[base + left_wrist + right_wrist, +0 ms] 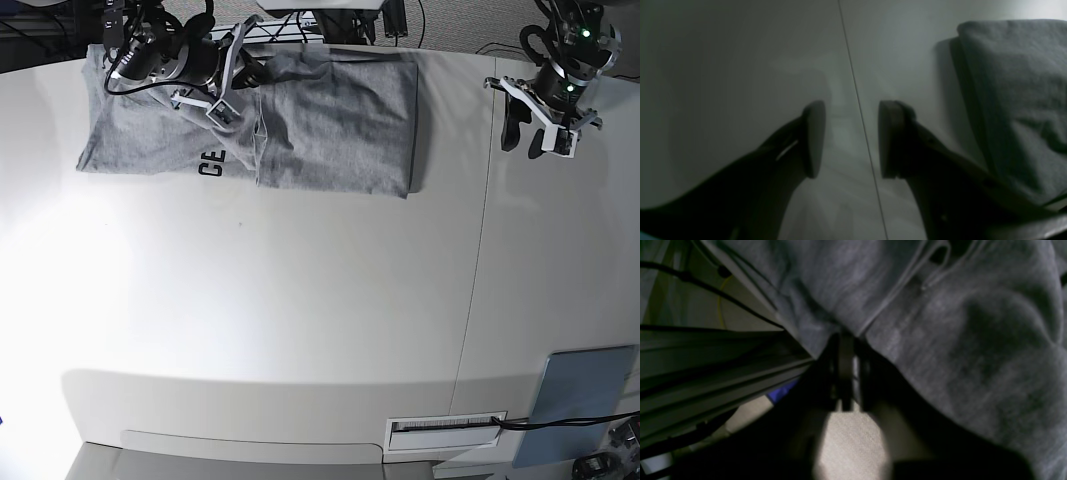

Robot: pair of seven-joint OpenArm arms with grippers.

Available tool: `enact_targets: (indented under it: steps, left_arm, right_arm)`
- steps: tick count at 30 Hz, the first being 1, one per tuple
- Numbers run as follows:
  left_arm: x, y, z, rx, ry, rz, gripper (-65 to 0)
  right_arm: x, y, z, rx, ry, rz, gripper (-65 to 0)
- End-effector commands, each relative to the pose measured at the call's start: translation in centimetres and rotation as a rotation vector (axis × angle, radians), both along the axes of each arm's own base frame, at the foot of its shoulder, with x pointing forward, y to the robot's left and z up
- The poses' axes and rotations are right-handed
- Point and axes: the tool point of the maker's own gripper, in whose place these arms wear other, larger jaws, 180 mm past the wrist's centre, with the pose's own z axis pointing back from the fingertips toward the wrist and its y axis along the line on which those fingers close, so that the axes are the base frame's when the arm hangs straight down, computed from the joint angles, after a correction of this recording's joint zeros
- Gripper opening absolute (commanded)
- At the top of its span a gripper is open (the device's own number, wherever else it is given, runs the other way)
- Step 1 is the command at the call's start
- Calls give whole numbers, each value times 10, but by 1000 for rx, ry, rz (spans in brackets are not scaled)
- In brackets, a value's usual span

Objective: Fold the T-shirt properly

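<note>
Heather-grey cotton T-shirt (pixel 300 120) lies partly folded at the tabletop's (pixel 300 320) near right. Right tool (pixel 845 373) is closed, empty, above the fabric; left tool (pixel 851 138) spread, empty. Soft, limp, light: grip hems or corners.

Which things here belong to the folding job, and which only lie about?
Belong to the job:
T-shirt
right gripper, above the shirt
left gripper, open over bare table

Only lying about:
blue-grey sheet at the table corner
white labelled strip
</note>
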Motion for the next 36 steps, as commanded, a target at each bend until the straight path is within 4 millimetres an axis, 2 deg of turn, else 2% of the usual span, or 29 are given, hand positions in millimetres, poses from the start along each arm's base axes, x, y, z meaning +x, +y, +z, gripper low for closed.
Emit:
enact_targets:
  steps: [1,3,4,6,10,12,14,19,23,28,30,32,34,36]
  left_arm:
    - [4,-1,10,-4,-40,-7,-393]
    - [4,-1,10,-4,-40,-7,-393]
    - [4,-1,10,-4,-40,-7,-393]
    - [4,-1,10,-4,-40,-7,-393]
    - [4,-1,10,-4,-40,-7,-393]
    - [4,-1,10,-4,-40,-7,-393]
    - [4,-1,10,-4,-40,-7,-393]
    - [4,-1,10,-5,-41,-7,-393]
    - [4,-1,11,-5,-41,-8,-393]
    - [4,-1,11,-5,-41,-8,-393]
    - [4,-2,10,-6,-41,-14,-393]
    - [3,-7,10,-8,-40,-50,-393]
    - [3,-14,12,-30,-48,-79,-394]
    - [3,-16,14,-50,-57,-83,-394]
  right_arm:
    - [3,4,8,27,-33,11,-534]
    - [3,4,8,26,-33,13,-453]
    - [3,4,9,30,-32,13,-436]
    - [2,10,13,73,-27,11,-434]
    - [-7,30,37,190,5,54,-435]
    - [-8,29,46,155,-23,90,-435]
    - [-2,19,52,86,-79,83,-435]
    - [18,-33,60,-48,-175,-69,-435]
    - [32,-94,70,-174,-224,-232,-435]
    - [39,-166,99,-286,-319,-439,-435]
    - [38,-190,112,-321,-346,-498,-433]
    - [32,-213,118,-378,-330,-567,-386]
    - [20,-234,114,-444,-276,-585,-318]
    - [7,-251,101,-467,-196,-605,-304]
